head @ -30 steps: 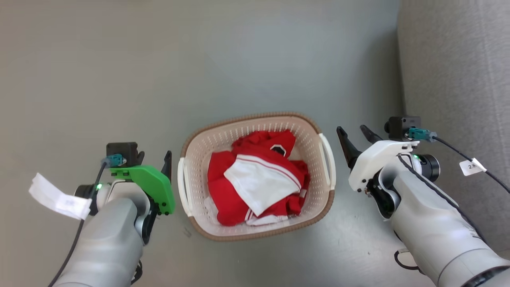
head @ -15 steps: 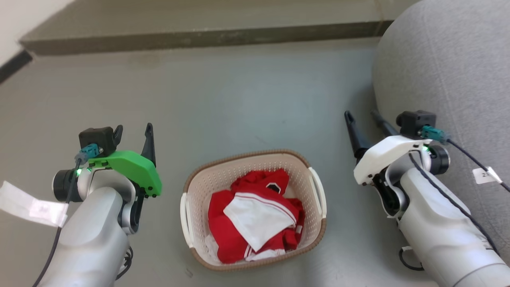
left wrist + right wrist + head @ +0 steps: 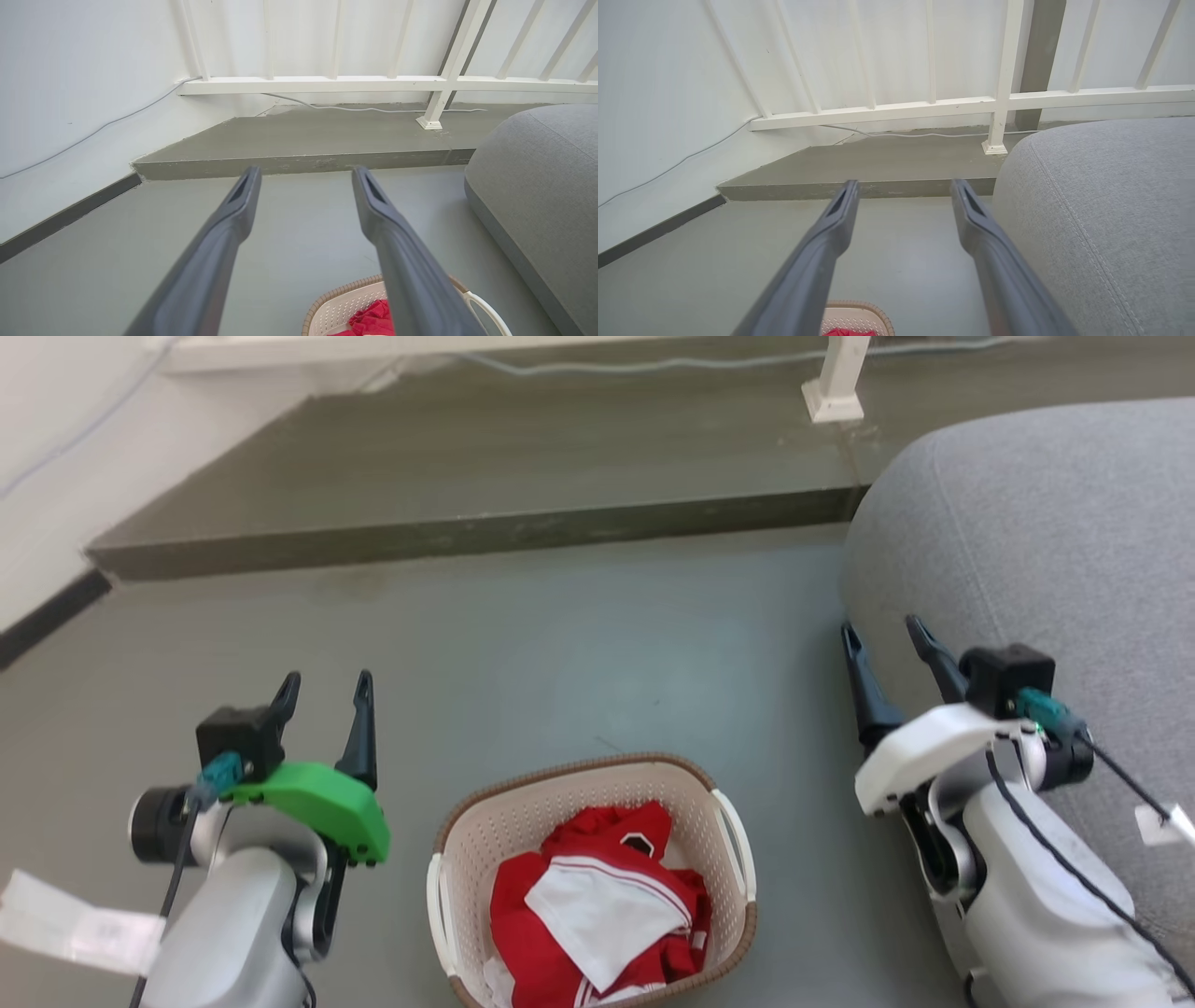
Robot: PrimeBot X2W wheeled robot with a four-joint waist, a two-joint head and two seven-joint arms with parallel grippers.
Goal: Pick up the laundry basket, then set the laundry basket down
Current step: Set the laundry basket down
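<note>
The laundry basket [image 3: 560, 782] sits on the grey floor at the bottom centre of the head view, cream with a brown rim and white side handles, holding red and white clothes [image 3: 597, 905]. My left gripper [image 3: 323, 686] hangs open to the basket's left, apart from it, nothing between its fingers. On the other side my right gripper [image 3: 884, 635] is open too, clear of the basket and close to the grey cushion. A corner of the basket [image 3: 348, 303] peeks behind the left gripper [image 3: 303, 173] in its wrist view. The basket's rim [image 3: 859, 309] lies below the right gripper [image 3: 901, 186].
A large grey cushion [image 3: 1027, 551] rises close on the right. A raised concrete step [image 3: 467, 485] crosses the floor ahead, with a white railing post [image 3: 834, 383] and a cable on it. A white wall [image 3: 47, 457] stands at the left.
The head camera has tilted upward, so the basket slid toward the bottom edge and the step and railing came into view. Both grippers have risen away from the basket's handles, still open.
</note>
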